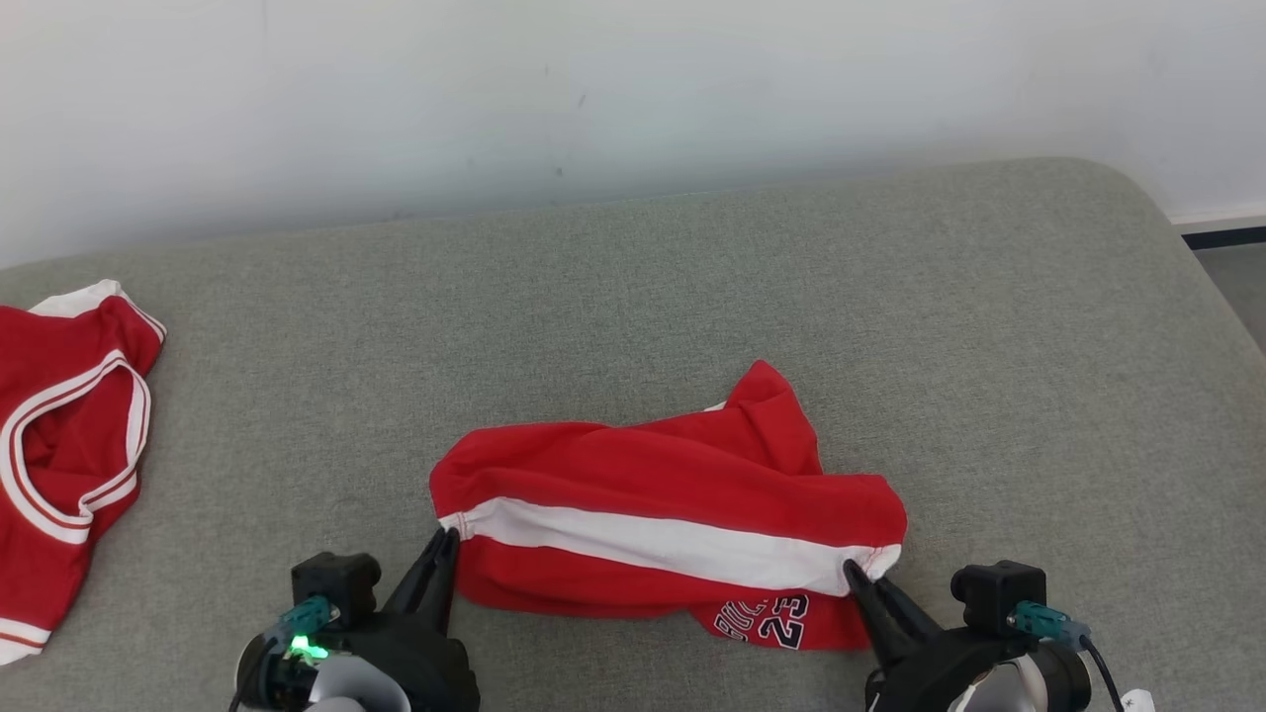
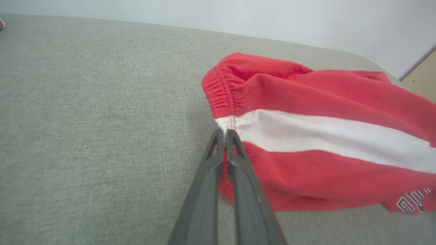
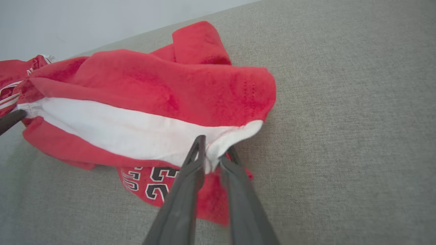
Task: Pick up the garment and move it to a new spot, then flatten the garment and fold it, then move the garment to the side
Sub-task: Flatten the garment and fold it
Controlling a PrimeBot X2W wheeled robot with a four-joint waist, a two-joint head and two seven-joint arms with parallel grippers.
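Shorts [image 1: 673, 514] lie crumpled on the grey cushion [image 1: 692, 277], near its front edge and well apart from the jersey [image 1: 59, 465] at far left. Left end effector [image 2: 224, 131] is pinched tight on the waistband at the white stripe. Right end effector [image 3: 215, 148] has the stripe's hem bunched between fingers a little apart. Risk: that shallow bite slips on the lift, one end drops, and the shorts twist instead of spreading flat
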